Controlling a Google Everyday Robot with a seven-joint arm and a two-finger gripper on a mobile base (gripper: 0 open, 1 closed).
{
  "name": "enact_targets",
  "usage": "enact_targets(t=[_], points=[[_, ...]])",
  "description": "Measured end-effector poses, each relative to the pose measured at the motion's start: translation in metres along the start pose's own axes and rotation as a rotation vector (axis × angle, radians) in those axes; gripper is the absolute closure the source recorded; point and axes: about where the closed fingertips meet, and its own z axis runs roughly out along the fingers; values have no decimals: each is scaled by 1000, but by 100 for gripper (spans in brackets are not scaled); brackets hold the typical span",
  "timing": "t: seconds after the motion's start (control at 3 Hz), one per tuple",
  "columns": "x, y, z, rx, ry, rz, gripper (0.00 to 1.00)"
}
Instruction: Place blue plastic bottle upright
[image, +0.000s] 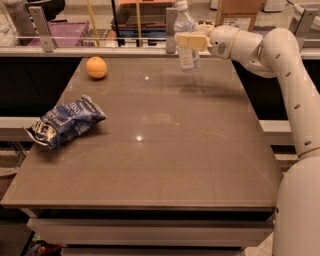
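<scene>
The grey-brown table (165, 165) fills most of the view. The robot's white arm (295, 85) comes in from the 3 o'clock side and bends toward the far edge at about 1 o'clock. A dark blue-and-white snack bag (65, 121) lies crumpled at 9 o'clock, well apart from the work. The blue plastic bottle (187, 57) is at 1 o'clock, near the far edge, roughly upright with its white cap on top. It looks to hang a little above the surface, with a faint shadow on the table beneath it. An orange (96, 67) sits at 11 o'clock. The gripper (189, 41) is clamped around the bottle's upper body, with one pale finger crossing its front.

The step in hand seems to be lowering the bottle to stand it up. The main risk, as I judge it, is letting go before the base is flat on the table, since a light, narrow bottle dropped even slightly or set down tilted could tip and roll. So close to the 12 o'clock edge, it could then go over the back. A finger dragging on the label as the gripper opens could also pull it over.

The far finger is hidden behind the bottle. The clear base is hard to tell from the table, so contact is uncertain. The arm's lower part is cut off at 4 o'clock.
</scene>
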Motion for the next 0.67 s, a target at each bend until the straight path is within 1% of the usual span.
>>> enact_targets(t=[0.67], points=[[13, -1, -5, 10, -32, 26, 100]])
